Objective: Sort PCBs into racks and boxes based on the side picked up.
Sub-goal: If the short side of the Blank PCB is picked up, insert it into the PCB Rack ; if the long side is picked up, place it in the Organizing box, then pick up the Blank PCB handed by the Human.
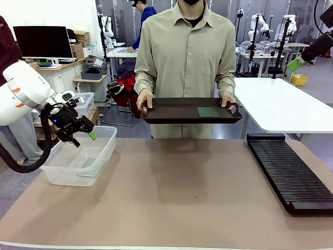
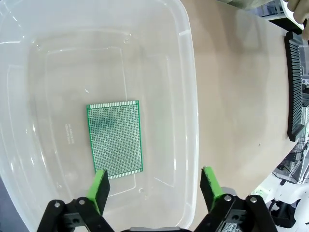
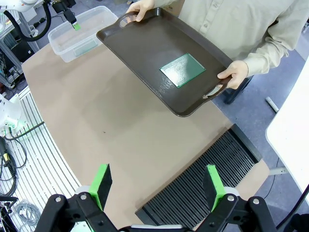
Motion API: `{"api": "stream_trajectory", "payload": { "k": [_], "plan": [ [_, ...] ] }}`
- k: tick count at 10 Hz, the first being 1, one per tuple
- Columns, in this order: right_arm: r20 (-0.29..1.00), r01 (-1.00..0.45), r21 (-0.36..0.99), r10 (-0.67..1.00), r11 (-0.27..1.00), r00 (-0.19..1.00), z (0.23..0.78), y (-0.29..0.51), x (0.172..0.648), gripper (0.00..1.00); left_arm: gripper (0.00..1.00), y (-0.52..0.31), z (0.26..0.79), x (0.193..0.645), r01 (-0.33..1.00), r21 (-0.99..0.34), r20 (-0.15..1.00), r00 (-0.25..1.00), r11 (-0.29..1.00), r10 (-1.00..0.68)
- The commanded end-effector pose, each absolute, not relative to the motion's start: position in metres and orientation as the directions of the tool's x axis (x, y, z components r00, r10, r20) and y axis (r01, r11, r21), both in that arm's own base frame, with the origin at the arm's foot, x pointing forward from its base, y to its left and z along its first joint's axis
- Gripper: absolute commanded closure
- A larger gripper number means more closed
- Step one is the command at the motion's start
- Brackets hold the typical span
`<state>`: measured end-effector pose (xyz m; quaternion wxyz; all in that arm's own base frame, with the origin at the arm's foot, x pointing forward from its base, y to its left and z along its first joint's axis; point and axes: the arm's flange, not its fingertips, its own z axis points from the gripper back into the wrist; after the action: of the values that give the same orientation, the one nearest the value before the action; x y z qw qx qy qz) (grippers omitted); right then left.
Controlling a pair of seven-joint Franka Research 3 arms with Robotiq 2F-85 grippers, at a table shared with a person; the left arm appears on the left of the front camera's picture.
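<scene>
The left jaws, wide and empty over the PCB [image 2: 115,139] in the tub [image 2: 190,96], should be raised straight clear. The right jaws are held wide, well apart from the tray [image 3: 140,43].

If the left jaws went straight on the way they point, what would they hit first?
Probably the clear tub, its floor right beside the green board lying there; depth is unclear.

No text can be read anywhere. A faint moulded marking [image 2: 67,134] on the floor of the clear tub [image 2: 189,82] is too small to make out.
</scene>
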<state>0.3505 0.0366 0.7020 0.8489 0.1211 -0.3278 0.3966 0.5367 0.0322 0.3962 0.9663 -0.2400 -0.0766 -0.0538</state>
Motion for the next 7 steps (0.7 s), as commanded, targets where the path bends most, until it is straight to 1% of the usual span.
{"api": "stream_trajectory", "payload": {
  "k": [1,7],
  "plan": [
    [0.649,-0.757,-0.057,0.601,0.651,0.468,0.7012,0.0375,0.3489,0.00,0.00,0.0338,0.3952,0.5363,0.145,-0.447,0.171,0.982,0.883,-0.075],
    [0.649,-0.757,-0.057,0.601,0.651,0.468,0.7012,0.0375,0.3489,0.00,0.00,0.0338,0.3952,0.5363,0.145,-0.447,0.171,0.982,0.883,-0.075]
  ]
}}
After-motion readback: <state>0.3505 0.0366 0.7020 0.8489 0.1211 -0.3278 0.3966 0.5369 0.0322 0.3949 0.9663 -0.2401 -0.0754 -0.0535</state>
